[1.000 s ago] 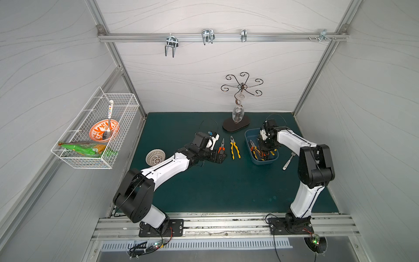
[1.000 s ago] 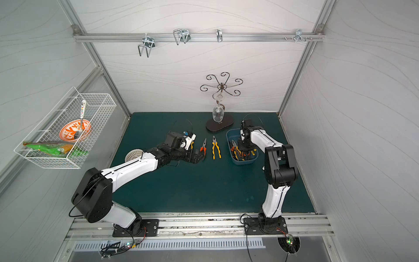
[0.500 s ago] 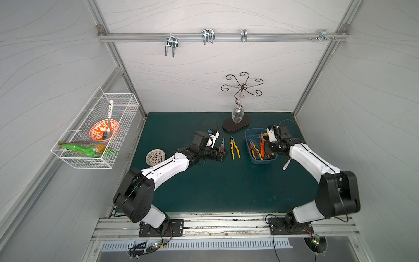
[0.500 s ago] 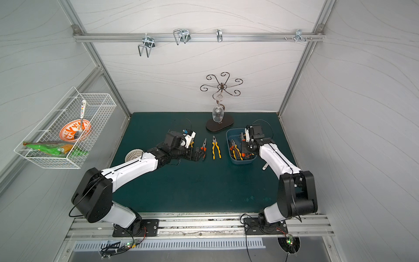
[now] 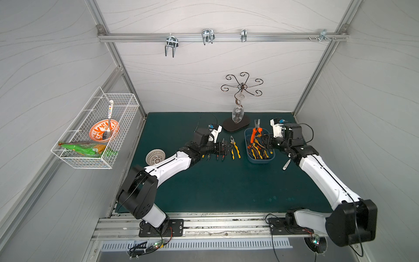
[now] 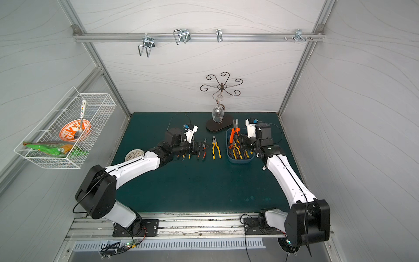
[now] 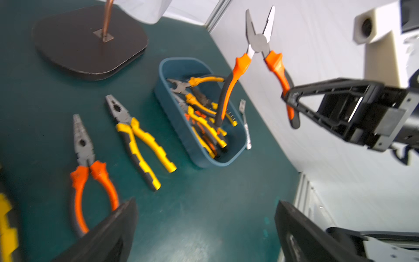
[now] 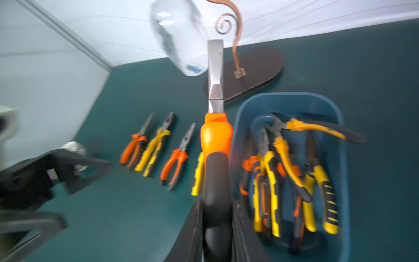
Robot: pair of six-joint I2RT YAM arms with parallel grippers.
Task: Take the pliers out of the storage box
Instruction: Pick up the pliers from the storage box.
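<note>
Right gripper (image 7: 291, 99): my right fingers are clamped tight on one handle of the orange-black pliers (image 7: 258, 43). In the right wrist view its black grip is squeezed between my two pads (image 8: 192, 226).
Orange-black pliers: I hold them lifted, nose up, with the metal jaws parted and the two handles splayed. The free handle hangs down toward the storage box (image 7: 172, 106). I cannot tell whether its tip touches the pile inside.
Left gripper (image 7: 206, 202): my left fingers are spread wide with nothing between them. In a top view they sit over the row laid out on the mat (image 5: 226, 186).
Storage box: the blue tub stands on the mat just below my right gripper. It lies between the laid-out row and the fork (image 7: 246, 122).
Pliers in the box (image 8: 272, 172): several yellow-black and orange-black pairs lie piled together. One yellow pair lies across the others with a handle reaching past the rim.
Pliers on the mat (image 8: 156, 145): four lie side by side outside the box, noses toward the back wall. They run orange, yellow, orange, then a yellow one half hidden behind the pair I hold.
Fork: it lies flat on the mat just beside the box, on the side away from the row.
Glass stand (image 5: 235, 126): its dark base sits behind the box near the back wall. A glass (image 5: 238, 113) hangs from it upside down.
Wire basket (image 5: 90, 136): it hangs on the left wall, well apart from both my arms.
</note>
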